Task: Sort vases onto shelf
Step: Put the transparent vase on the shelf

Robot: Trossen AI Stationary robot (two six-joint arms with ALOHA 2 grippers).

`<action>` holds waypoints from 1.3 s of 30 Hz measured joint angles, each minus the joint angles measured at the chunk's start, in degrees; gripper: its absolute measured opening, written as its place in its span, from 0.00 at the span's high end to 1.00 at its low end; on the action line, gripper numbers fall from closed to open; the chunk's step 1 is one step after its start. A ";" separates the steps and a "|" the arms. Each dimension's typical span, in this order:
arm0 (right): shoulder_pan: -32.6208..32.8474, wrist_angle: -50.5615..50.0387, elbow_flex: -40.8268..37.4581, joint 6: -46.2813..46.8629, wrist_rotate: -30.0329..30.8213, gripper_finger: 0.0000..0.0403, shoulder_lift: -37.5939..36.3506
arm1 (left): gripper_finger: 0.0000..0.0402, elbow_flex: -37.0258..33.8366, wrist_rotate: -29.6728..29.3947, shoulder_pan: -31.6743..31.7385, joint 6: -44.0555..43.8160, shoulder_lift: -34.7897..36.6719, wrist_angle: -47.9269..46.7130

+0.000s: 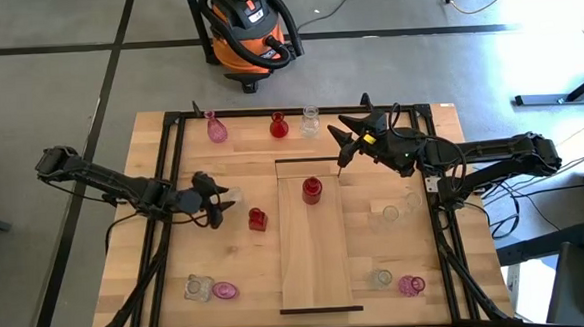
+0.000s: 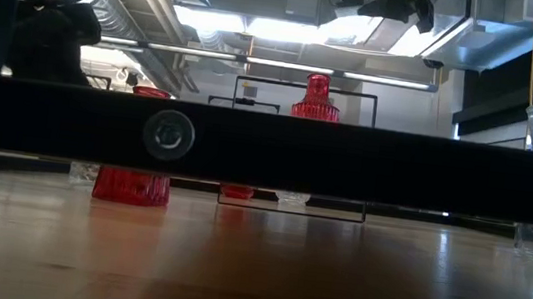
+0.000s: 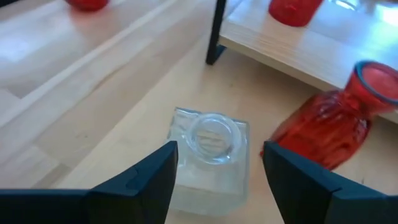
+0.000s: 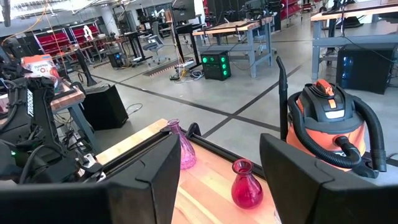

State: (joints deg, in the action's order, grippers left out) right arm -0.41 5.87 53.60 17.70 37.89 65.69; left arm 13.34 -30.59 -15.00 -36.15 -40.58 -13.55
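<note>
Dark fingers (image 3: 149,180) of the left gripper (image 3: 219,155) stand spread, one on each side of a clear square vase (image 3: 208,149) on the table (image 1: 167,260). A thin gap shows on both sides, so nothing is grasped. A red vase (image 3: 329,124) sits just beside it, toward the shelf (image 1: 317,262).

The right gripper (image 1: 343,151) hangs over the shelf's far end with its fingers parted and empty.

The step in hand looks like the pick of this clear vase. Next, the left fingers need to close squarely on the glass body and lift it straight up. The carry must clear the red neighbour and the shelf's black end frame (image 1: 307,163). The vase then goes down on the plank away from the red vase (image 1: 311,189), the only one on the shelf so far.

I count twelve vases.
- **Red:** three, with one on the shelf, one beside the left gripper and one (image 1: 278,125) at the table's far edge.
- **Pink:** three (image 1: 215,128) (image 1: 225,290) (image 1: 411,285).
- **Clear:** six, namely the one between the fingers and five others (image 1: 310,120) (image 1: 390,214) (image 1: 380,278) (image 1: 197,288).

There is one shelf.
</note>
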 joint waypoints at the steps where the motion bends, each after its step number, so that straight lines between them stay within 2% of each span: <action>1: 0.00 0.00 0.00 0.01 0.00 0.50 0.00 | 0.43 0.00 -0.48 0.07 -0.49 -0.12 0.08; 9: 0.00 0.02 0.00 0.01 0.02 0.50 0.00 | 0.43 0.00 -1.31 3.58 -3.81 -2.61 1.58; 14: 0.00 0.02 0.00 -0.01 0.02 0.50 0.00 | 0.43 0.00 2.10 4.42 0.14 -5.26 7.32; 23: 0.00 0.00 0.00 0.01 0.02 0.50 0.00 | 0.43 0.04 2.01 4.50 0.76 -10.66 11.29; 39: 0.00 -1.77 0.00 0.30 0.04 0.50 0.01 | 0.60 0.11 -2.75 4.50 3.71 -11.60 12.77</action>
State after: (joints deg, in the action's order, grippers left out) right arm -0.41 4.10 53.60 18.00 37.93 65.70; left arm 13.45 -33.34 -10.50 -32.45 -52.18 -0.78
